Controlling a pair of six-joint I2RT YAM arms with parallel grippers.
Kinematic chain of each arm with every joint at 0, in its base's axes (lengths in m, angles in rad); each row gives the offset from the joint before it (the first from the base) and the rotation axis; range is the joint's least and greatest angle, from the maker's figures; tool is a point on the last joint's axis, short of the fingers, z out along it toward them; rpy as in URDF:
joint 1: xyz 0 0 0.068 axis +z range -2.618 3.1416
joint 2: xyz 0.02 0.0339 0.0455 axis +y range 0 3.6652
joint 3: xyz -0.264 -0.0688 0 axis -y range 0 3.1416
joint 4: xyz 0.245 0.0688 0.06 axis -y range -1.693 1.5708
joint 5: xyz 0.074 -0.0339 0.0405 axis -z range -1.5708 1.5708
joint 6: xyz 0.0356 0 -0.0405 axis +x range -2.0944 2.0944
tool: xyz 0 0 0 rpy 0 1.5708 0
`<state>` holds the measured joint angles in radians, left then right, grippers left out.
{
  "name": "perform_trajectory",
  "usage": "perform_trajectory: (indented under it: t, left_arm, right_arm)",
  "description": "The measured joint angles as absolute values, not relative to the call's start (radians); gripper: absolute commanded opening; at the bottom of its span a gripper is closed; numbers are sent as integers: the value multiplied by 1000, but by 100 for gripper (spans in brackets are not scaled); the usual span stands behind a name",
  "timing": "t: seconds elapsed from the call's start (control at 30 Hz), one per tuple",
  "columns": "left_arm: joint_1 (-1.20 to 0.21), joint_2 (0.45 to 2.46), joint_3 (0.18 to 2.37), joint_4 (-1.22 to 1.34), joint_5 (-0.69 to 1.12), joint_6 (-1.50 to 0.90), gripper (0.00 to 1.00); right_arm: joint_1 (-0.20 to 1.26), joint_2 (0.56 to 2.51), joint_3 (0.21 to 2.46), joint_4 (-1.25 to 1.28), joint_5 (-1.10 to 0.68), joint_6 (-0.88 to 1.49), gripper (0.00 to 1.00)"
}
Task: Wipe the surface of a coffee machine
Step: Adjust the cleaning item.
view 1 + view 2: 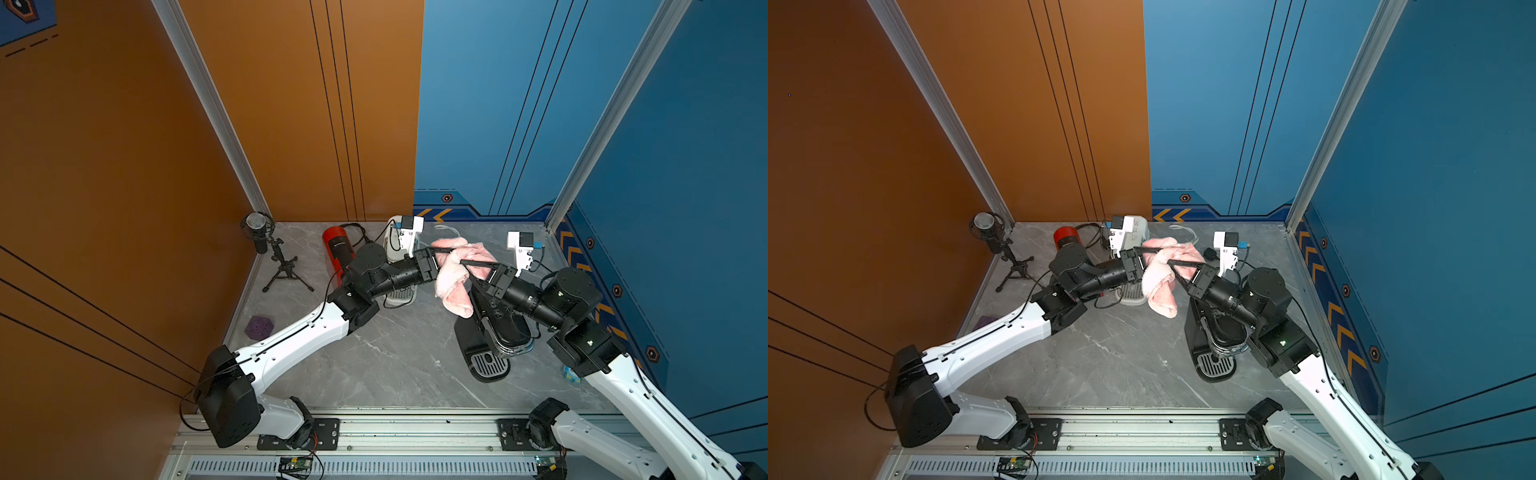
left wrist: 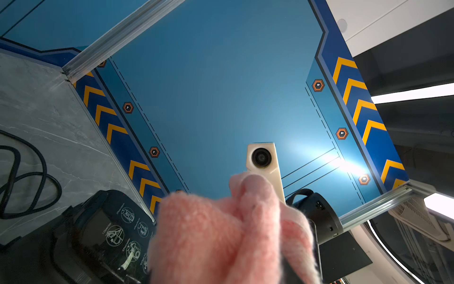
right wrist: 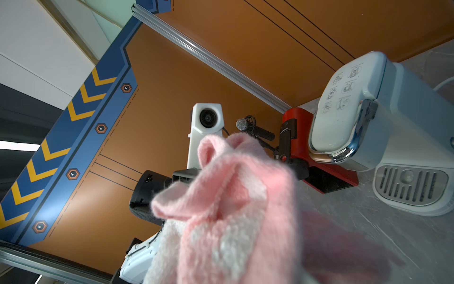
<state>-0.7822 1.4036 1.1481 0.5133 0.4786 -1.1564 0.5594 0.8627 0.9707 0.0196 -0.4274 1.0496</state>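
An orange wall (image 1: 124,166) closed the left side and reached across part of the back, where it met a blue wall (image 1: 478,104) at a straight vertical seam. A second blue panel (image 1: 685,166) closed the right side. Silver aluminium posts (image 1: 208,95) rose from the back corners. A dark blue band of yellow chevrons (image 2: 110,123) ran along the foot of the right-hand panel. The bench (image 1: 395,365) was grey, marble-patterned, with pale veins. A metal rail (image 1: 415,432) crossed its front edge. Beyond the panels, a bright strip light (image 2: 412,92) glowed against a dark ceiling.
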Motion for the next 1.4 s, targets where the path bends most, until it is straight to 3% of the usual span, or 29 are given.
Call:
perform_trajectory:
  t: [0.1, 0.23, 0.57, 0.67, 0.77, 0.87, 1.0, 1.13, 1.4]
  left_arm:
    - [-783, 1413, 1145, 509, 472, -1165, 74]
    - [-781, 1414, 1127, 497, 468, -1168, 100]
    - [-618, 1335, 1043, 423, 480, -1151, 99]
    - [-603, 1280, 1056, 309, 464, -1064, 90]
    - [-701, 1229, 1088, 133, 384, -907, 76]
    - [-849, 1174, 1050, 38, 276, -787, 69]
    - [-1056, 1155, 907, -45, 110, -675, 72]
    - [-1204, 1282, 846, -88, -38, -601, 76]
    - [-1250, 1590, 914, 17, -114, -565, 78]
  right_arm:
    - [561, 847, 971, -3, -410, 1039, 0]
    - [569, 823, 974, -53, -390, 1007, 0]
    - [577, 762, 990, -375, -274, 865, 0]
    - [559, 720, 1008, -485, -213, 823, 0]
    - [494, 700, 1065, -590, -156, 779, 0]
    - [400, 699, 1134, -661, -130, 736, 0]
    - [233, 700, 1177, -704, -157, 701, 0]
    - [96, 712, 1179, -735, -233, 681, 0]
    - [-126, 708, 1135, -778, -281, 661, 0]
